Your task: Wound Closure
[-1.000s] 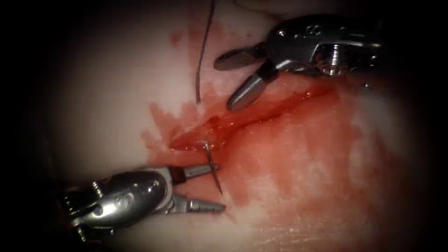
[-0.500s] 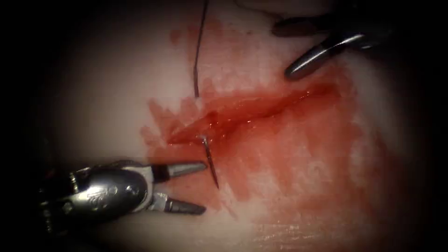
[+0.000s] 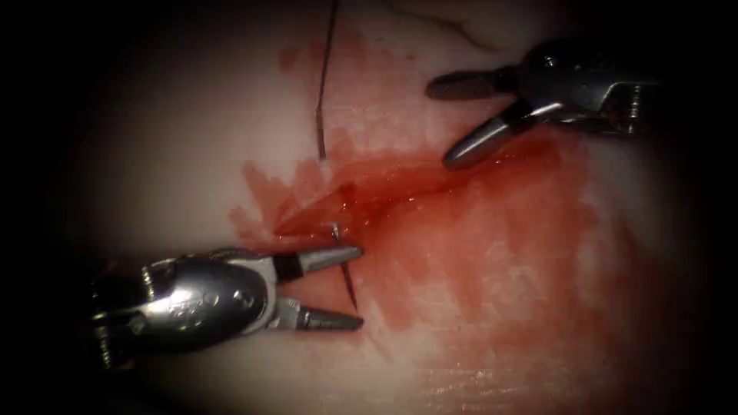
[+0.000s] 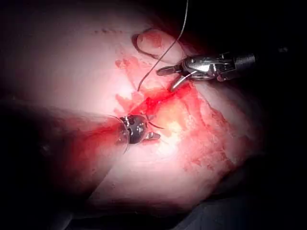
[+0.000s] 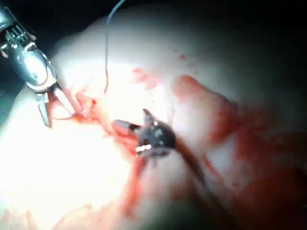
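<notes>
Both tools hold nothing: left tool point(image 3: 338, 288) gapes around the needle point(image 3: 346, 269) (lodged in the tissue point(image 3: 154, 154)), right tool point(image 3: 453, 119) gapes above the cut point(image 3: 400, 188). A careless nudge might dislodge the needle.

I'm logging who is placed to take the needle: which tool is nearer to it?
Left. The left tool has open jaws straddling the needle, which sticks out of the tissue; the right tool, also open, hovers farther along the cut.
</notes>
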You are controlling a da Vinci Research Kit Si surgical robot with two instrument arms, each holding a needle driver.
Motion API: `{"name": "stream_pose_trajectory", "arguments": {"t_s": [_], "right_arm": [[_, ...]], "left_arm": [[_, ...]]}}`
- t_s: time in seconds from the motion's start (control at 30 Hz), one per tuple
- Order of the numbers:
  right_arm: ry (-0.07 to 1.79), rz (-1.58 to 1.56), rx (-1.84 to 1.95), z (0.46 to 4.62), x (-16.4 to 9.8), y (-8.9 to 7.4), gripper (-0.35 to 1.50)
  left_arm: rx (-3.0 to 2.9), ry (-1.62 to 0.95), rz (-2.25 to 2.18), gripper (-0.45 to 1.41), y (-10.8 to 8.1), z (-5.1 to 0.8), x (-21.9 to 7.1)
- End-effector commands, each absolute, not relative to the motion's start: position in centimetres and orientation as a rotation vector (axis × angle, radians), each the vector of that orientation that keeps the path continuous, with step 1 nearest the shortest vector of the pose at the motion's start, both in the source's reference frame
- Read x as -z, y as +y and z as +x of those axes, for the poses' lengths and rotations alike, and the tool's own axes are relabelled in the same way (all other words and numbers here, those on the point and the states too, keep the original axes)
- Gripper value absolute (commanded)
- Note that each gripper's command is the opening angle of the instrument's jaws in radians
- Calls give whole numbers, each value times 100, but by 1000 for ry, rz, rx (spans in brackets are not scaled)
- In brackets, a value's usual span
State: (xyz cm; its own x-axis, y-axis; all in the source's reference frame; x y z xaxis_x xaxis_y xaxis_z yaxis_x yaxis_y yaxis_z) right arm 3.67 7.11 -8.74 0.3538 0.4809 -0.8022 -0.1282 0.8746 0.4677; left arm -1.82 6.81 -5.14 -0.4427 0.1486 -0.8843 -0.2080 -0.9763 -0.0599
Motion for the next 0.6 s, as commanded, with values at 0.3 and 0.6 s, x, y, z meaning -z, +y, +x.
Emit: {"name": "stream_pose_trajectory", "arguments": {"t_s": [0.3,0.6], "right_arm": [[1181,350,-429,377,872,711,128],[1194,352,-440,376,876,708,128]], "left_arm": [[-2504,157,-1447,62,695,-183,494],[-2401,20,-1361,13,680,-176,492]]}}
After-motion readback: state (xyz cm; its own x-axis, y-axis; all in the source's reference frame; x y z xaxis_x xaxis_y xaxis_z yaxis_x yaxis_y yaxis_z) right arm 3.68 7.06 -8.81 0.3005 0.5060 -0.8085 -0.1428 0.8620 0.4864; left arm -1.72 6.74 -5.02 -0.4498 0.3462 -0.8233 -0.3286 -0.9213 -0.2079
